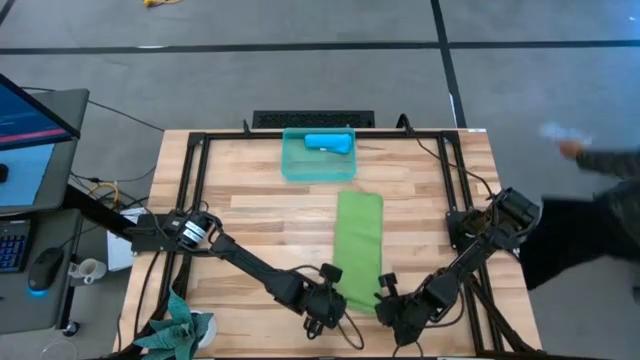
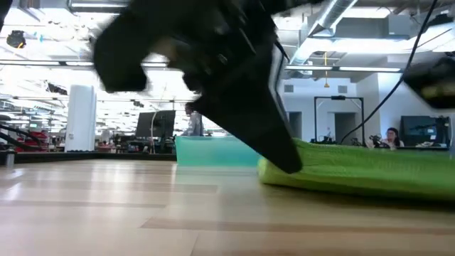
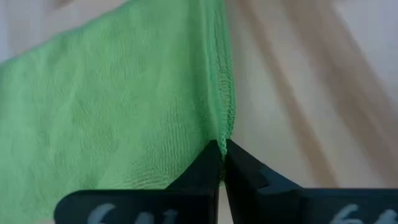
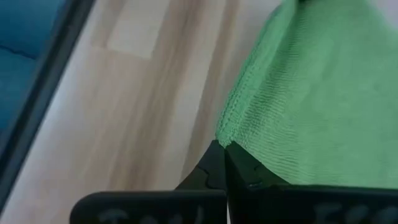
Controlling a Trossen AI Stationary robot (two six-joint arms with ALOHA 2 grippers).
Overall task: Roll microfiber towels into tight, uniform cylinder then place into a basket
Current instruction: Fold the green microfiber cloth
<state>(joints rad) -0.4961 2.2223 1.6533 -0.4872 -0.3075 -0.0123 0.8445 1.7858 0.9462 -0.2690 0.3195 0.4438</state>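
Note:
A lime green microfiber towel (image 1: 359,240) lies folded into a long strip on the wooden table, running from near the basket toward the near edge. My left gripper (image 1: 337,287) is shut on its near left corner and my right gripper (image 1: 383,290) is shut on its near right corner. The see-through teal basket (image 1: 290,165) stands at the far middle with a rolled sky-blue towel (image 1: 328,143) inside. In the low view, a dark gripper (image 2: 284,160) meets the green towel's end (image 2: 274,173). My left gripper pinches the green towel's near left corner (image 3: 222,127) between its two fingertips, slanting down from the near left. The cloth rises to the fingers there and the rest lies on the table. My right gripper pinches the near right corner (image 4: 229,134) at the stitched hem between its fingertips, slanting down from the near right. The corner is raised and the cloth slopes away onto the table.
A black frame (image 1: 195,180) borders the tabletop. A teal-green cloth (image 1: 175,325) lies at the near left corner. A desk with a monitor and a mouse (image 1: 45,265) stands left of the table. A person's sleeve (image 1: 600,160) shows at the right.

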